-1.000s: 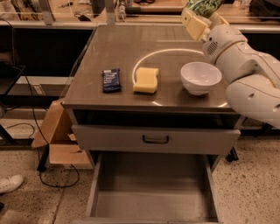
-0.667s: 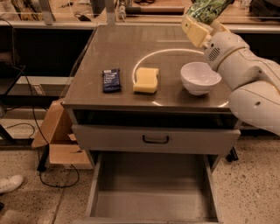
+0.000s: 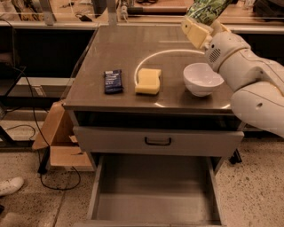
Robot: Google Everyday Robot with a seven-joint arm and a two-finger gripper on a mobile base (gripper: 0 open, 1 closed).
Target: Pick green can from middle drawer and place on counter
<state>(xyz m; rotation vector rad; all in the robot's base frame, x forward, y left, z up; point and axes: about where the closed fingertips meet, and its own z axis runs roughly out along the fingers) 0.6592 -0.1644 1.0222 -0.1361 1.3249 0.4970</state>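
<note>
My gripper (image 3: 205,21) is at the upper right, above the back right part of the counter (image 3: 128,53), and is shut on the green can (image 3: 207,9). The can has a mottled green print, is tilted, and is cut off by the top edge of the view. It hangs just behind and above a white bowl (image 3: 203,79). The middle drawer (image 3: 155,201) is pulled out wide at the bottom, and its bare grey floor holds nothing.
On the counter lie a dark blue snack packet (image 3: 112,81) and a yellow sponge (image 3: 148,81) inside the ring of light. A drawer front with a dark handle (image 3: 158,141) sits above the open drawer. A cardboard box (image 3: 60,142) and cables are on the floor at the left.
The gripper with the green can has come slightly lower and more into view over the counter's back right. Nothing on the counter has moved.
</note>
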